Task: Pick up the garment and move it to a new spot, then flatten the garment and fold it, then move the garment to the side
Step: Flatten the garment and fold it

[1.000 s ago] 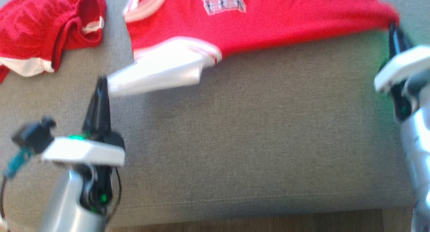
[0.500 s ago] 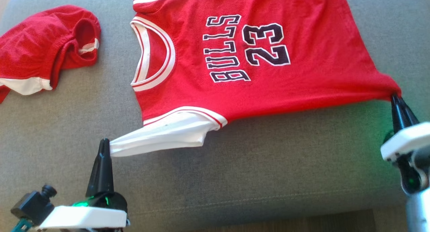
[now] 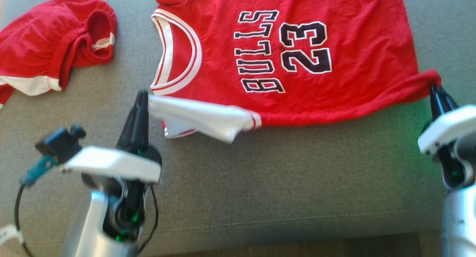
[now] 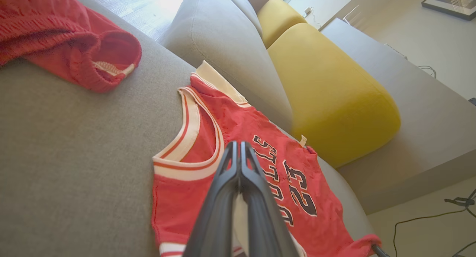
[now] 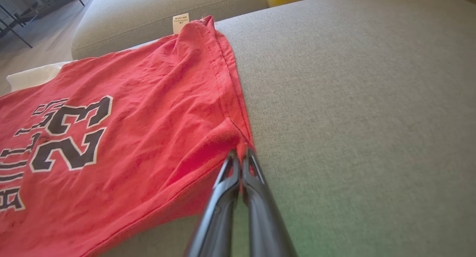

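The garment (image 3: pixel 297 48) is a red jersey with white trim and "BULLS 23" print, spread on the grey sofa seat (image 3: pixel 282 175). My left gripper (image 3: pixel 143 97) is shut on its white sleeve (image 3: pixel 200 117), lifted over the near shoulder. In the left wrist view the left gripper (image 4: pixel 238 147) hangs above the garment (image 4: pixel 256 153) by the neckline. My right gripper (image 3: pixel 433 89) is shut on the bunched hem corner at the right. The right wrist view shows the right gripper (image 5: pixel 241 156) pinching that red corner of the garment (image 5: pixel 122 130).
A second red garment (image 3: pixel 48 45) lies crumpled at the seat's far left. The sofa's front edge (image 3: pixel 260 225) runs near the bottom. A yellow cushion (image 4: pixel 327 86) and grey back cushions (image 4: pixel 227 45) stand behind the jersey.
My left gripper has carried the white sleeve up and inward toward the neckline. The right gripper has moved slightly up with the hem corner. The head view has shifted.
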Motion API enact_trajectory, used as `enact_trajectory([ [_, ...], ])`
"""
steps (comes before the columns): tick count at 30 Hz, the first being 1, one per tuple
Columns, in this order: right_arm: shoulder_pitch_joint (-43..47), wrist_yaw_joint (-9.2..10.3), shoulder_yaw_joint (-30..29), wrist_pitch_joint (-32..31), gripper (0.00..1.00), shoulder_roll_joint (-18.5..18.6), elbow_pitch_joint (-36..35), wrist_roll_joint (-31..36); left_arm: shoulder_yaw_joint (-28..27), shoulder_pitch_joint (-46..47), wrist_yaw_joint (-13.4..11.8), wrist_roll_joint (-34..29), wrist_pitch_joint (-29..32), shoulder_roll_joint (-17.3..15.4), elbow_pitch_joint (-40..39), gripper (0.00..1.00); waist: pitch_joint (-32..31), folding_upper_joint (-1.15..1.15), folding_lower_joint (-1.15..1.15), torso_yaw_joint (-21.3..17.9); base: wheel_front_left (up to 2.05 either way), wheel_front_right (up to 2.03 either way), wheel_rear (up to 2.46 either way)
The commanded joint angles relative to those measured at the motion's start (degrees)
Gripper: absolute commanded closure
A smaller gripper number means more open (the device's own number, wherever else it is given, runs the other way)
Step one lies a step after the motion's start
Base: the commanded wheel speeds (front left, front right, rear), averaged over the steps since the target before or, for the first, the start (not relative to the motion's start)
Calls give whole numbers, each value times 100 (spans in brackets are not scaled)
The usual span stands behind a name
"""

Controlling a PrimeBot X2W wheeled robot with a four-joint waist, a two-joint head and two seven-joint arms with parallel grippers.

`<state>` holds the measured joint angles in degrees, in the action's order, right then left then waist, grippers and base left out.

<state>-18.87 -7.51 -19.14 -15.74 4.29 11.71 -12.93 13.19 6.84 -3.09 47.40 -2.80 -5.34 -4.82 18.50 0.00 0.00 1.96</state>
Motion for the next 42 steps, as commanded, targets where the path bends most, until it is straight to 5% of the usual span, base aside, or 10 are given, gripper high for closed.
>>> enact_trajectory([
  [1, -488, 2, 47, -43, 100, 24, 74, 87, -205, 504, 57, 61, -136, 46, 131, 100, 112, 0, 0, 51, 0, 0, 0],
  [13, -1718, 2, -144, 524, 100, 171, 1205, 411, -147, 2025, 923, 318, -938, 152, 1522, 100, 482, 0, 0, 143, 0, 0, 0],
  [20, -2110, 2, -67, 1072, 99, 206, 1730, 402, 78, 2512, 1053, 401, -1195, 127, 1911, 100, 582, 0, 0, 139, 0, 0, 0],
  [21, -2154, 2, -51, 1143, 75, 203, 1805, 370, 128, 2541, 1054, 474, -1206, 121, 1892, 100, 585, 0, 0, 136, 0, 0, 0],
  [22, -2190, 2, -54, 1208, 33, 201, 1889, 336, 160, 2543, 1055, 539, -1212, 106, 1930, 100, 579, 0, 0, 135, 0, 0, 0],
  [23, -2221, 2, -58, 1267, 0, 202, 1971, 317, 149, 2545, 1055, 537, -1215, 87, 1945, 62, 573, 0, 0, 135, 0, 0, 0],
  [24, -2247, 2, -56, 1351, 0, 201, 2033, 290, 125, 2530, 1056, 525, -1216, 88, 1941, 0, 566, 0, 0, 134, 0, 0, 0],
  [32, -2004, 2, 222, 2023, 0, 201, 1907, -194, -273, 1697, 1057, -519, -1219, 183, 1596, 0, 523, 0, 0, 73, 0, 0, 0],
  [36, -1749, 2, 337, 2104, 0, 234, 1750, -411, -5, 1102, 924, -1077, -1219, 228, 1824, 0, 487, 0, 0, 54, 0, 0, 0],
  [42, -1613, 2, 410, 2047, 0, 225, 1678, -595, 499, 872, 675, -1117, -1220, 244, 2194, 0, 415, 0, 0, 31, 0, 0, 0],
])
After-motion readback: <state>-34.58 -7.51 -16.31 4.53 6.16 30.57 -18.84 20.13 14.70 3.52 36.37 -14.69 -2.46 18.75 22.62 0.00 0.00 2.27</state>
